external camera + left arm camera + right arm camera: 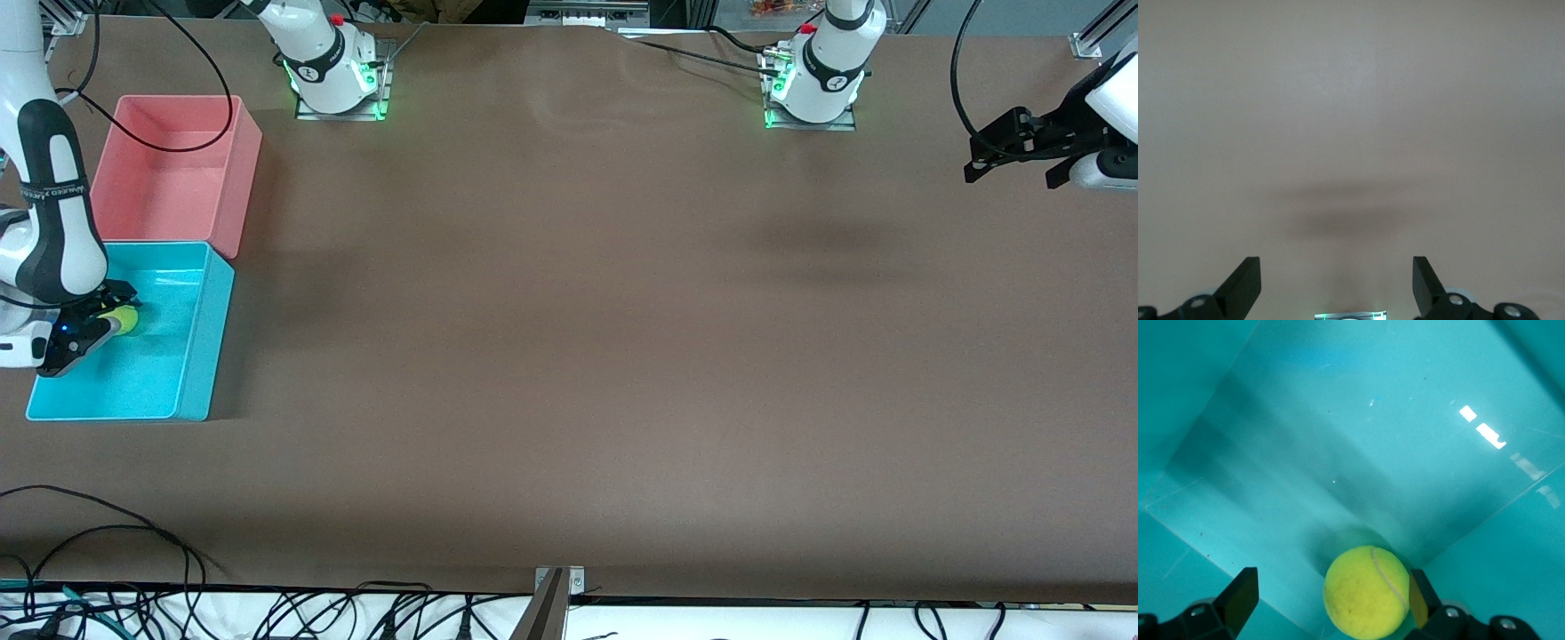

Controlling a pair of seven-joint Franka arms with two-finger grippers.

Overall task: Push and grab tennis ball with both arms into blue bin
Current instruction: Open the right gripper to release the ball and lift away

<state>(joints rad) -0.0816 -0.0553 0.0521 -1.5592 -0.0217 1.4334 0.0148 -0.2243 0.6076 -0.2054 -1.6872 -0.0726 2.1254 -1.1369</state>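
The tennis ball (124,318) (1367,592), yellow-green with a curved seam, is inside the blue bin (203,338) (1338,433) at the right arm's end of the table. My right gripper (108,320) (1331,590) reaches down into the bin and stands open around the ball. The ball rests against one finger (1421,597), with a clear gap to the other finger (1241,593). Over bare table at the left arm's end hangs my left gripper (1013,169) (1336,280), open, with nothing between its fingers.
A pink bin (169,173) of the same size stands against the blue bin, farther from the front camera. The brown table (569,338) stretches between the two arms' bases. Black cables (107,551) lie along the table's front edge.
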